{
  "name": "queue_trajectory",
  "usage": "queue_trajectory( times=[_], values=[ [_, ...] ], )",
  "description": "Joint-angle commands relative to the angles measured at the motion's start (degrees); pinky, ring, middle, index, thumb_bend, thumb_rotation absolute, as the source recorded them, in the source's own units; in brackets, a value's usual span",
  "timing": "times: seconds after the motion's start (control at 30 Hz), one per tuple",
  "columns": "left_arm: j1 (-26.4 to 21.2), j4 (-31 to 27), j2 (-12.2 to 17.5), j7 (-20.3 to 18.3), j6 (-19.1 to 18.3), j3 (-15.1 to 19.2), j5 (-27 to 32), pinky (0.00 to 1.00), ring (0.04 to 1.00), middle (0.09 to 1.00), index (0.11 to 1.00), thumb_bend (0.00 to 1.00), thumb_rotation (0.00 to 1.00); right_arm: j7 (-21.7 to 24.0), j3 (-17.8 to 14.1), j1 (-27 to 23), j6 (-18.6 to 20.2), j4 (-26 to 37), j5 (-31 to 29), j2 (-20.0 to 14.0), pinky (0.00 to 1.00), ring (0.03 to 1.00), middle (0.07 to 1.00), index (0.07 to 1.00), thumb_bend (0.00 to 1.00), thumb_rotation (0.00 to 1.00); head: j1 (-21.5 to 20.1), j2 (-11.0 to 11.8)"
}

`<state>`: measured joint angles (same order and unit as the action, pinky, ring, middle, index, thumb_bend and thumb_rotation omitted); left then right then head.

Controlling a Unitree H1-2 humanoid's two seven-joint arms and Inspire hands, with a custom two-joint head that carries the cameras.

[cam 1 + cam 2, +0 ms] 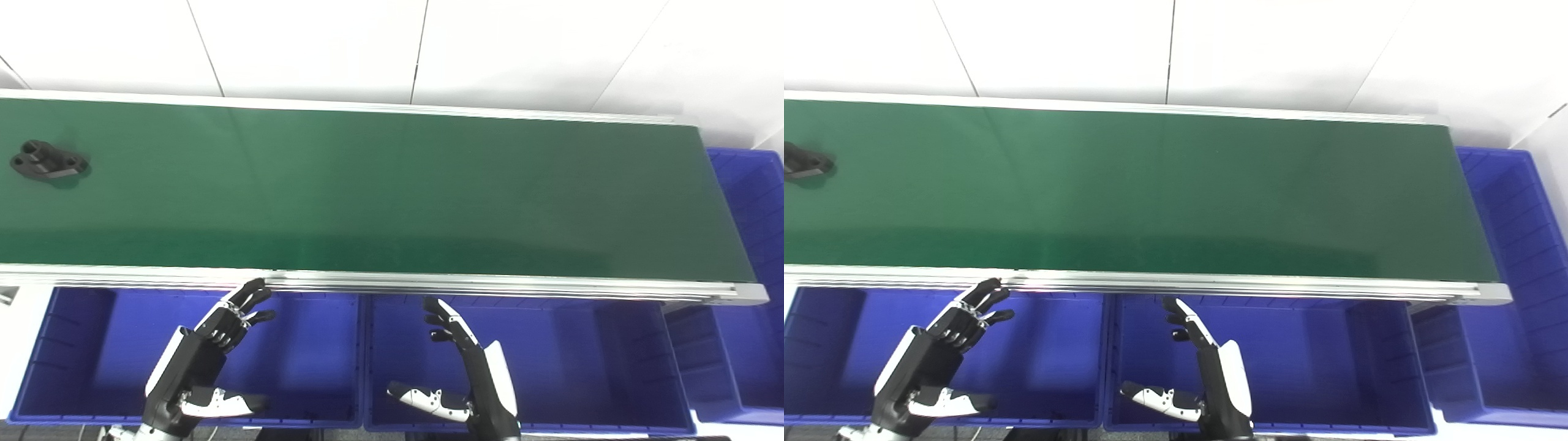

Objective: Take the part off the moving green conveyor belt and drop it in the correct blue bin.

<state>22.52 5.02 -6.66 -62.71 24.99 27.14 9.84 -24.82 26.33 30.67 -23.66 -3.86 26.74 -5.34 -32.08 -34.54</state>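
Black part [48,162] sits on the green belt [380,190] at far left of the frame, well apart from both hands. Its long axis runs roughly along the belt, tilted slightly (hole details too small to read). Left hand [208,349] hovers over the lower-left blue bin [79,343], fingers spread, holding nothing. Right hand [468,361] likewise released over the middle bin [551,355]. Left hand is nearer; part lies up and left of it.
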Motion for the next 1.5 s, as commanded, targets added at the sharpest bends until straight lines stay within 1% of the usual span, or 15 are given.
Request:
queue_trajectory(
  times=[0.0, 0.13, 0.17, 0.2, 0.27, 0.4, 0.47, 0.57, 0.63, 0.67, 0.73, 0.83, 1.0, 1.2, 1.47],
  values=[
    [-0.31, -0.23, -0.52, -2.94, 1.94, 0.89, 1.06, 0.84, 0.928, 0.956, 0.895, 0.76, 0.24, -2.11, 0.99, 0.28, -3.25, 1.29, 0.61, -0.04, 0.69, 0.788, 0.843, 0.864, 0.8, 0.28, 1.16, 0.15],
    [-0.83, -0.12, -1.77, -5.5, 1.94, 2.59, 1.17, 0.83, 0.915, 0.948, 0.892, 0.72, 0.22, -2.13, 1.12, 0.67, -3.25, 2.11, 0.31, -0.84, 0.69, 0.785, 0.84, 0.868, 0.79, 0.28, 5.98, -1.16],
    [-0.62, -0.71, -2.01, -5.38, 1.94, 2.57, 0.44, 0.84, 0.916, 0.944, 0.889, 0.72, 0.22, -1.63, 1.02, 1.01, -3.24, 2.68, -0.26, -1.16, 0.7, 0.79, 0.846, 0.872, 0.79, 0.29, 9.17, -1.92],
    [-0.36, -1.35, -2.06, -5.02, 1.94, 2.36, -0.38, 0.85, 0.919, 0.939, 0.885, 0.72, 0.22, -1.31, 1.05, 1.19, -3.24, 3.1, -0.76, -1.47, 0.7, 0.796, 0.853, 0.877, 0.79, 0.3, 9.17, -1.92],
    [0.25, -2.53, -2.6, -4.71, 1.94, 1.98, -1.22, 0.86, 0.916, 0.932, 0.883, 0.72, 0.22, -0.64, 0.79, 1.73, -3.21, 4.11, -1.08, -2.23, 0.7, 0.805, 0.866, 0.89, 0.78, 0.32, 12.76, -2.61],
    [1.12, -3.44, -3.37, -2.85, 1.94, 1.15, -2.78, 0.81, 0.882, 0.917, 0.858, 0.71, 0.21, -0.07, 0.63, 2.24, -3.21, 5.13, -1.33, -3.12, 0.72, 0.821, 0.887, 0.917, 0.75, 0.34, 14.18, -2.64],
    [1.22, -3.6, -3.39, -2.45, 1.94, 0.53, -3.37, 0.82, 0.882, 0.917, 0.851, 0.71, 0.23, 0.08, 0.29, 2.48, -3.21, 5.43, -0.93, -3.44, 0.71, 0.812, 0.883, 0.924, 0.73, 0.36, 16.51, -2.97],
    [2.12, -4.53, -2.8, 0.54, 1.94, -2.04, -5.47, 0.81, 0.873, 0.915, 0.849, 0.71, 0.22, 0.21, 0.69, 2.58, -3.25, 6.27, -2.23, -4.5, 0.73, 0.827, 0.888, 0.924, 0.74, 0.39, 18.6, -3.26],
    [3.17, -5.26, -1.13, 5.02, 1.94, -5.76, -8.25, 0.79, 0.865, 0.919, 0.85, 0.71, 0.22, 0.61, 1.0, 2.57, -3.25, 6.53, -3.83, -4.97, 0.74, 0.833, 0.891, 0.926, 0.74, 0.4, 19.2, -3.34],
    [3.92, -5.74, 0.46, 8.93, 1.94, -8.74, -10.48, 0.78, 0.863, 0.92, 0.851, 0.71, 0.22, 0.72, 1.08, 2.56, -3.25, 6.59, -4.33, -5.12, 0.74, 0.835, 0.892, 0.927, 0.74, 0.4, 19.34, -3.33],
    [5.39, -6.59, 4.89, 19.47, 1.94, -16.43, -15.57, 0.77, 0.864, 0.927, 0.859, 0.71, 0.27, 0.8, 0.94, 2.62, -3.25, 6.57, -4.63, -5.18, 0.75, 0.839, 0.898, 0.926, 0.73, 0.4, 19.57, -3.46],
    [6.29, -6.73, 11.21, 34.88, 1.94, -27.11, -20.7, 0.78, 0.869, 0.924, 0.852, 0.72, 0.26, 1.13, 0.84, 2.58, -3.25, 6.6, -5.3, -5.37, 0.77, 0.849, 0.906, 0.927, 0.73, 0.41, 19.89, -3.53],
    [5.05, -5.43, 19.98, 55.26, 1.94, -41.13, -25.53, 0.78, 0.871, 0.915, 0.843, 0.72, 0.22, 1.13, 1.12, 2.53, -3.25, 6.76, -6.04, -5.64, 0.75, 0.836, 0.891, 0.926, 0.73, 0.42, 20.03, -3.5],
    [2.99, -3.93, 26.27, 71.99, 1.94, -52.02, -27.27, 0.77, 0.861, 0.906, 0.835, 0.7, 0.27, 0.85, 1.16, 2.38, -3.25, 6.57, -5.61, -5.66, 0.76, 0.841, 0.894, 0.926, 0.72, 0.43, 19.89, -3.42],
    [-0.4, -2.2, 31.54, 86.24, 1.93, -62.57, -26.35, 0.77, 0.85, 0.905, 0.833, 0.71, 0.33, 0.22, 1.41, 1.96, -3.24, 5.52, -5.57, -5.7, 0.75, 0.839, 0.894, 0.928, 0.71, 0.43, 21.14, -2.36]
  ],
)
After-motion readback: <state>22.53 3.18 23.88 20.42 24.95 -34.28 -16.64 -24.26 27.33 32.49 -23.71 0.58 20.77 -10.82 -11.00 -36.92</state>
